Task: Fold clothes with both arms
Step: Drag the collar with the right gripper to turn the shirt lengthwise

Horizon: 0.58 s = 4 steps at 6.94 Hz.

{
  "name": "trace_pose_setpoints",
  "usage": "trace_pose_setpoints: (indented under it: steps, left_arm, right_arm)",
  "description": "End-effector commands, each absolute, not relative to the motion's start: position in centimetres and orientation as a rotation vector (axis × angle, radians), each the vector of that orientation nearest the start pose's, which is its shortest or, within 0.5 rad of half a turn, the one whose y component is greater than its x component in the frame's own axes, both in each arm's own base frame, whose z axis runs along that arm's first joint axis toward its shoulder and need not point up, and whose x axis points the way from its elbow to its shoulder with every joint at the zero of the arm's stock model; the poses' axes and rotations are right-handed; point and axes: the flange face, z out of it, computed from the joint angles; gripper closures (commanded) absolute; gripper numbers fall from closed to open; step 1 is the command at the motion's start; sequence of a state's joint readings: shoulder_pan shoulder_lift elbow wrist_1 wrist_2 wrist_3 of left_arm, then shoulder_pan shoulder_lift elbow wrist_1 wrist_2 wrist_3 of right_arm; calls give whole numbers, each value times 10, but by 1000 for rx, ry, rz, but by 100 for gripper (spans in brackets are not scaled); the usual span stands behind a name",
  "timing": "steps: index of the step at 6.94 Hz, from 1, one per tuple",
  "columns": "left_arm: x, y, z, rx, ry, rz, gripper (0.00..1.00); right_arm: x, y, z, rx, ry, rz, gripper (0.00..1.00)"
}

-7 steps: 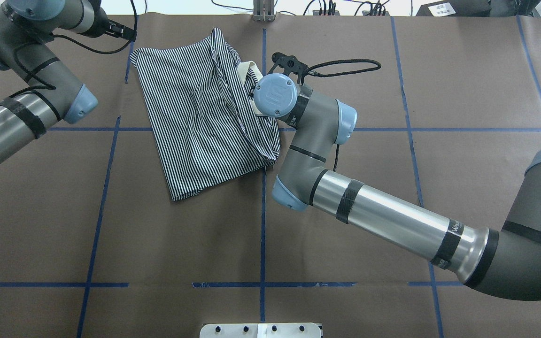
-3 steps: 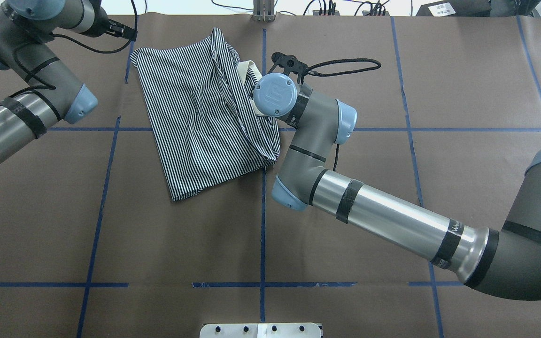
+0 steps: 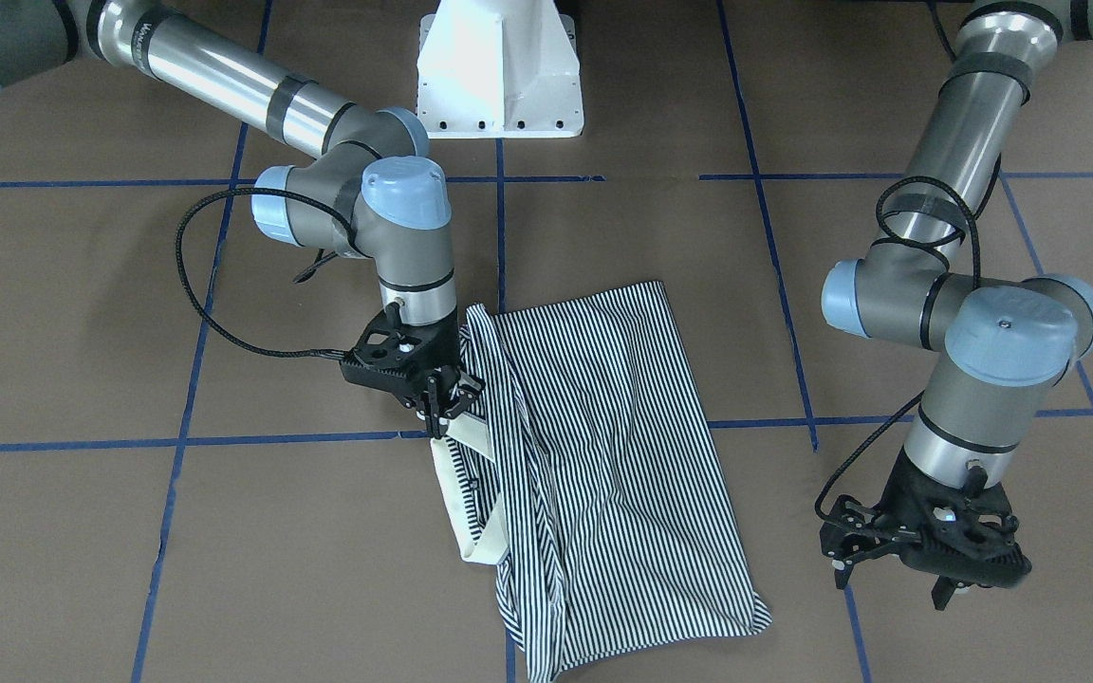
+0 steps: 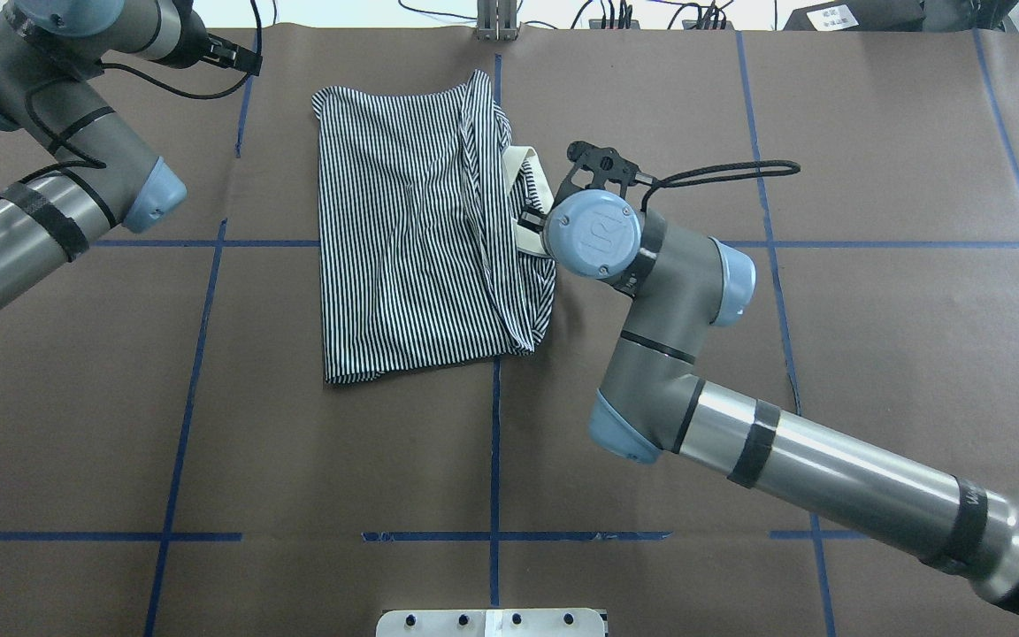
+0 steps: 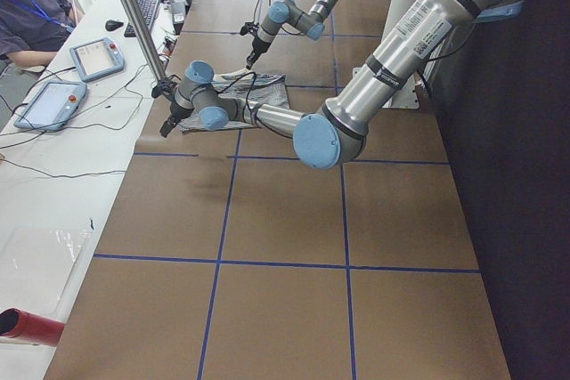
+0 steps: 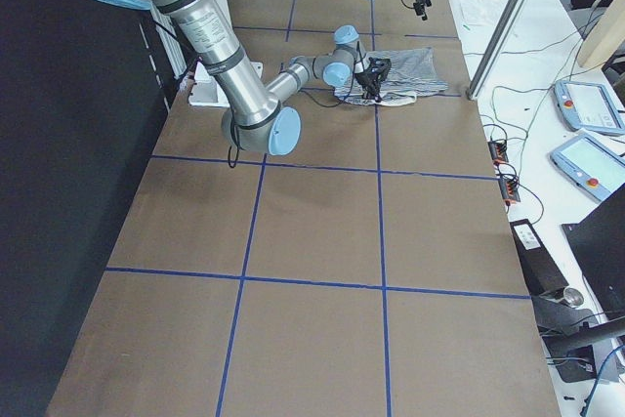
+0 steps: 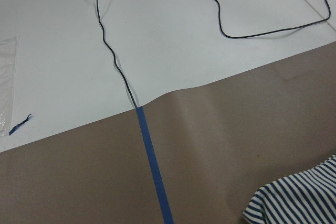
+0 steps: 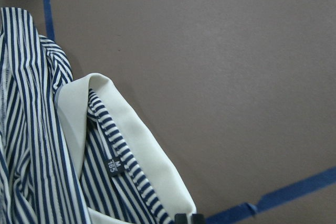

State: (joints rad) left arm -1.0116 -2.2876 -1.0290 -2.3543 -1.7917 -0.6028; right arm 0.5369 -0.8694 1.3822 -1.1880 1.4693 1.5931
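Note:
The striped polo shirt (image 4: 412, 230) lies roughly folded on the brown table at the far middle, its cream collar (image 4: 532, 168) sticking out on the right side. In the front-facing view my right gripper (image 3: 442, 403) is shut on the shirt (image 3: 603, 455) at its edge beside the collar (image 3: 471, 493). The right wrist view shows the collar (image 8: 142, 140) and a neck label close up. My left gripper (image 3: 898, 579) hangs open and empty above the table, well off the shirt's other side. A shirt corner (image 7: 302, 198) shows in the left wrist view.
The white pedestal base (image 3: 499, 66) stands at the robot's side of the table. Blue tape lines (image 4: 496, 442) cross the brown cover. A metal post (image 4: 496, 22) rises at the far edge. A person (image 5: 27, 6) sits at a white bench with cables and tablets.
The right gripper has dragged the shirt's collar side to the right in the overhead view, and the shirt shifted right and turned squarer to the table. The left arm barely moved.

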Motion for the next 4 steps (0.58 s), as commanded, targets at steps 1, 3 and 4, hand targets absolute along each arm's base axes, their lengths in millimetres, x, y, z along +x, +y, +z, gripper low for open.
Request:
trace_pose_setpoints:
  steps: [1, 3, 4]
  left_arm:
    - [332, -739, 388, 687, 695, 67, 0]
    - [333, -739, 388, 687, 696, 68, 0]
    - [333, -739, 388, 687, 696, 68, 0]
  right_arm:
    - [-549, -452, 317, 345, -856, 536, 100]
    - [-543, -441, 331, 343, -842, 522, 93]
    - [-545, -439, 329, 352, -842, 509, 1]
